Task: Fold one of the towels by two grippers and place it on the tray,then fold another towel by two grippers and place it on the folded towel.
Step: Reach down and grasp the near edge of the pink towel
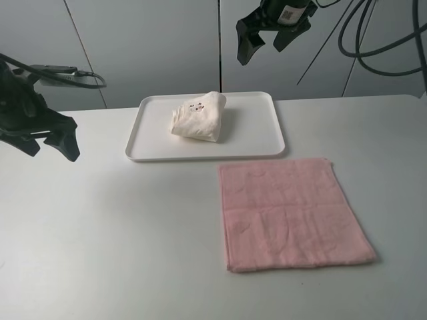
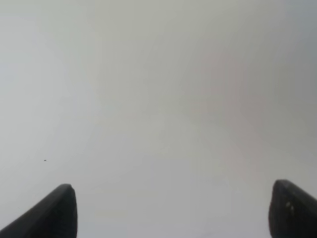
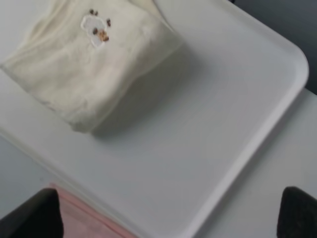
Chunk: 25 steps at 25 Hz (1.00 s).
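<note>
the cream towel point(image 1: 199, 118) lies folded into a thick bundle on the tray point(image 1: 260, 137), a little toward 9 o'clock of the tray's middle, with its embroidered mark point(image 1: 197, 107) facing up. the tray sits at 12 o'clock on the table point(image 1: 100, 233). the pink towel point(image 1: 290, 213) lies flat and unfolded on the table at 5 o'clock from the tray, its far edge just beside the tray's near rim

the left gripper point(image 1: 51, 151) hangs at 9 o'clock over the table, well apart from both towels, released, its jaws spread with nothing between them. the right gripper point(image 1: 261, 52) hangs high at 1 o'clock, above the tray's far rim, likewise released and empty

only the high view shows both arms, the whole pink towel and the whole tray. the left wrist view gives just bare table between two black fingertips point(image 2: 57, 213) standing wide. the right wrist view gives close what the high view gives small: the mark is a little white figure with brown spots, the cream towel's folded layers show along its edge, and a corner of the pink towel lies just beside the tray's rim. whether that corner touches the rim i cannot tell. this gripper's fingertips point(image 3: 297, 213) also stand wide, clear of the cream towel
</note>
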Each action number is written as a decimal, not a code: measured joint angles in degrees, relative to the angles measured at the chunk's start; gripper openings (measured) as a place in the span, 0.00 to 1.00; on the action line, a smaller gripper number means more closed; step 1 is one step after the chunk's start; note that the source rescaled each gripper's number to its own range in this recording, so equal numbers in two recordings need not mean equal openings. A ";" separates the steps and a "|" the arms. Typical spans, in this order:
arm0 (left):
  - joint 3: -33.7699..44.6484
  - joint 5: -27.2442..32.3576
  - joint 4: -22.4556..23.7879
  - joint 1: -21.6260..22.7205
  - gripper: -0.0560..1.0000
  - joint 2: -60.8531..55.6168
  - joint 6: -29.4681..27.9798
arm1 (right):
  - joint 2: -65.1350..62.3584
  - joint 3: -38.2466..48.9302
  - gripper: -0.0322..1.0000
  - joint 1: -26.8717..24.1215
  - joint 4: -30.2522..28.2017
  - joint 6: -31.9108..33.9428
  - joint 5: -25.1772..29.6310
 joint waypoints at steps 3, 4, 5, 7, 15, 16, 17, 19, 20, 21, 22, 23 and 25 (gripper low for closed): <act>0.00 -0.35 0.25 -2.97 0.99 0.00 0.71 | -4.10 7.22 0.94 -0.22 -1.20 0.00 -1.22; 0.00 -0.58 0.38 -4.38 0.99 0.00 0.83 | -5.67 10.47 0.94 -0.22 -1.49 0.00 -1.94; 0.00 -1.16 0.44 -5.87 0.99 0.00 0.94 | -7.35 13.92 0.94 -0.22 -1.64 0.00 -2.76; 0.00 -2.37 0.56 -8.75 0.99 0.00 1.19 | -10.70 20.78 0.94 -0.22 -2.06 -1.07 -4.45; 0.00 -5.29 0.88 -20.08 0.99 0.00 3.81 | -26.40 48.14 0.94 -0.22 -6.89 -6.86 -10.24; 0.00 -5.40 0.88 -21.39 0.99 0.22 4.22 | -28.14 50.42 0.94 -0.22 -6.89 -8.46 -10.24; 0.00 -5.38 1.05 -22.53 0.99 0.62 4.87 | -29.37 52.16 0.94 -0.22 -6.89 -9.64 -9.87; 0.00 -5.38 1.08 -25.50 0.99 1.82 6.68 | -31.49 55.92 0.94 -0.22 -7.24 -14.40 -8.22; 0.00 -5.50 1.08 -26.80 0.99 2.58 7.43 | -31.93 57.67 0.94 -0.22 -7.51 -17.73 -6.78; 0.00 -5.61 1.08 -28.47 0.99 3.33 8.30 | -32.20 58.98 0.94 -0.22 -7.78 -20.65 -5.27; 0.00 -5.94 1.28 -30.17 0.99 3.89 9.18 | -32.34 60.52 0.94 -0.22 -7.78 -23.69 -4.45; 0.00 -6.84 1.67 -31.91 0.99 4.66 10.12 | -32.42 61.92 0.94 -0.22 -7.78 -25.75 -3.90; 0.00 -9.06 2.14 -35.10 0.99 5.56 12.08 | -32.42 64.25 0.94 -0.22 -7.78 -28.02 -3.54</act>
